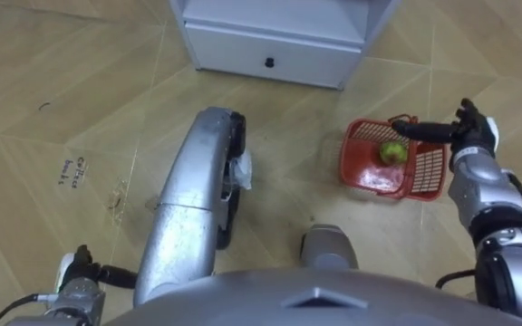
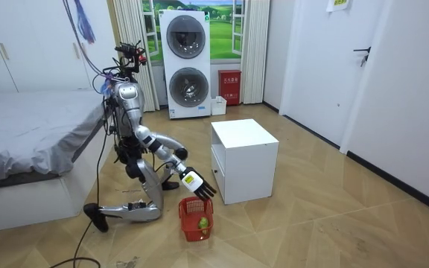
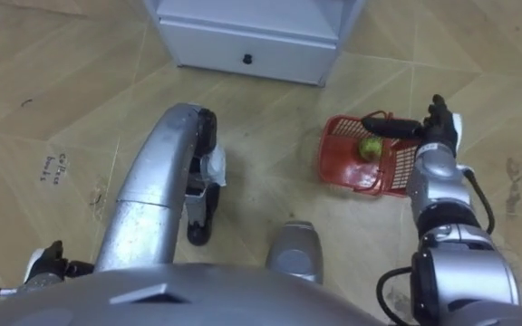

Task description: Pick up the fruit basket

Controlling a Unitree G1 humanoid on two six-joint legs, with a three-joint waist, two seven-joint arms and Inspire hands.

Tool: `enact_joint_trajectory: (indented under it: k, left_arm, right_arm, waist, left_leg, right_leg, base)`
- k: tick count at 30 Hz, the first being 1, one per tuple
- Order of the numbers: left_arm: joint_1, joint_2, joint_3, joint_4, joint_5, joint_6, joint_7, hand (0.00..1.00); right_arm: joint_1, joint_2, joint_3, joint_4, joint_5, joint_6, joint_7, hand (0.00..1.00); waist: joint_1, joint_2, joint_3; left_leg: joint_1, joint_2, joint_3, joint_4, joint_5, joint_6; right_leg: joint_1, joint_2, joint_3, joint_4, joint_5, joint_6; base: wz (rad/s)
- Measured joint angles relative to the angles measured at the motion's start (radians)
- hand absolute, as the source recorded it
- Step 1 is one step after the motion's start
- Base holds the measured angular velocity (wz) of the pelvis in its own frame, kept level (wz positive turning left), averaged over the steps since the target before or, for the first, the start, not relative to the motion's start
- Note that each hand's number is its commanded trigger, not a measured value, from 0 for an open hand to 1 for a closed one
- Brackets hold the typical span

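Room view: I am kneeling beside a white cabinet point(image 2: 244, 160). Head views: my right hand point(image 1: 474, 136) is reaching, fingers straight and unclenched, over a red basket point(image 1: 368, 177) holding green fruit point(image 1: 391, 152).

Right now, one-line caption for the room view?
Kneeling between bed and white cabinet, the robot holds its open right hand over a red basket with one green fruit inside.

White cube cabinet point(image 2: 244, 160) standing mid-floor, with one low drawer point(image 1: 268, 54) bearing a dark knob; two stacked white washing machines point(image 2: 188, 63) at the floor's far edge, a red box point(image 2: 230, 87) just beside them; grey-covered bed point(image 2: 28, 134) along the room view's left edge; pale wood-pattern floor point(image 2: 334, 223).
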Motion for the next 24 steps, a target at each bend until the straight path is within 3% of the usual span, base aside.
enact_joint_trajectory:
  k: [5, 11, 16, 24]
  left_arm:
    - [-0.004, 0.000, -0.017, -0.002, 0.000, 0.003, -0.016, 0.00]
    - [-0.008, 0.002, -0.051, -0.002, 0.000, 0.006, -0.034, 0.00]
    - [-0.015, 0.004, -0.077, 0.000, -0.001, 0.006, -0.036, 0.00]
    - [-0.015, 0.012, -0.077, -0.002, -0.020, 0.009, -0.058, 0.00]
  right_arm:
    - [0.000, -0.034, 0.000, -0.017, -0.001, 0.000, -0.026, 0.00]
    - [-0.008, -0.037, 0.001, -0.002, 0.004, 0.001, -0.034, 0.00]
    - [-0.039, -0.063, 0.004, 0.052, 0.021, 0.003, -0.016, 0.00]
    - [-0.060, -0.073, 0.026, 0.151, 0.155, 0.015, 0.047, 0.00]
  waist:
    - [-0.002, -0.001, 0.0003]
    - [-0.003, -0.006, 0.0025]
    - [0.004, 0.012, 0.0082]
    - [0.007, 0.022, 0.0075]
  left_leg:
    - [0.000, -0.001, 0.000, -0.005, -0.001, -0.007]
    - [-0.003, -0.001, 0.001, -0.002, -0.001, -0.007]
    - [-0.019, -0.001, 0.005, -0.001, -0.001, -0.006]
    - [-0.030, 0.000, 0.019, -0.014, 0.000, -0.007]
  right_leg:
    - [-0.002, -0.001, 0.001, 0.003, -0.001, -0.002]
    - [-0.002, -0.003, 0.000, 0.005, -0.001, -0.002]
    - [-0.018, -0.007, 0.000, 0.009, -0.001, -0.002]
    - [-0.044, -0.020, 0.010, 0.007, -0.001, -0.002]
  base:
    - [0.00]
    - [0.00]
    - [0.00]
    - [0.00]
